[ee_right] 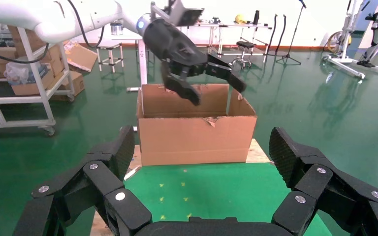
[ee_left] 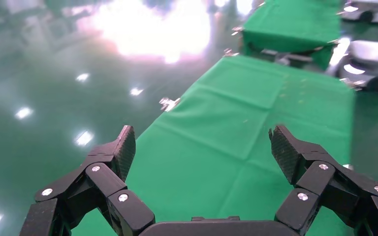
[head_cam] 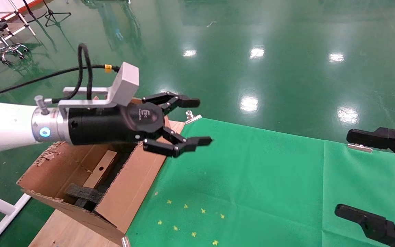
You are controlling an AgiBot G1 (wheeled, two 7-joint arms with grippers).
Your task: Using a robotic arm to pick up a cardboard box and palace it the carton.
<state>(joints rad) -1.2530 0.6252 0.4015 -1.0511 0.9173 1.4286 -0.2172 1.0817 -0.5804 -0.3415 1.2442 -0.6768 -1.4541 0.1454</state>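
Only one marking: a small pale logo, seemingly the letters "EC" with a line of finer print beside it too small to read, on the round black body of the left black two-finger gripper. No legible text, numbers or signs anywhere else.

The robotic arm is reaching in from the left — white forearm, silver wrist, black body — level and pointing right, its left gripper hanging with fingers spread wide, holding nothing. The right gripper is sitting at the right edge — fingers likewise parted, empty.
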